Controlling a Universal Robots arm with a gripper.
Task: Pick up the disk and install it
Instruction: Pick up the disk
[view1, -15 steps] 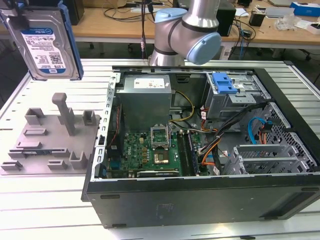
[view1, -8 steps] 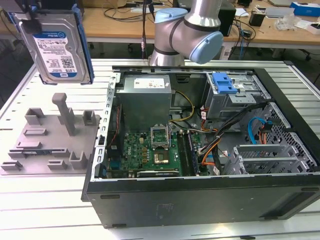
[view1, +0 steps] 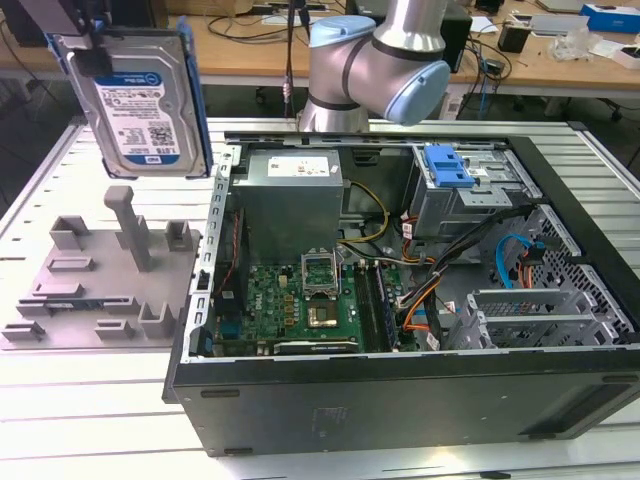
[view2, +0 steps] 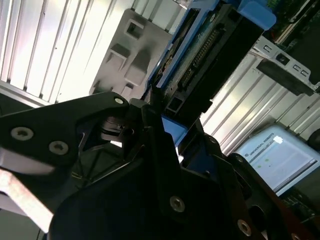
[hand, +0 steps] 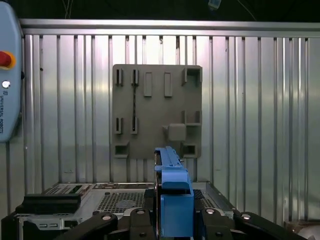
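The disk (view1: 140, 100), a silver drive with a white-and-blue label and a blue frame, hangs upright in the air at the exterior view's upper left, above the grey fixture plate (view1: 100, 285). My gripper (view1: 92, 45) is shut on its upper edge. In the first wrist view the disk's blue frame (hand: 172, 192) stands edge-on between the dark fingers (hand: 137, 220), with the fixture plate (hand: 157, 110) beyond it. The second wrist view shows the disk's connector end (view2: 210, 55) held beyond the black finger (view2: 155, 125).
An open computer case (view1: 400, 400) lies on the slatted metal table (view1: 90, 420), with a motherboard (view1: 300, 305), cables and a blue-handled drive bay (view1: 447, 165) inside. The arm's base (view1: 375, 60) stands behind the case. A pendant (hand: 7, 75) rests beside the plate.
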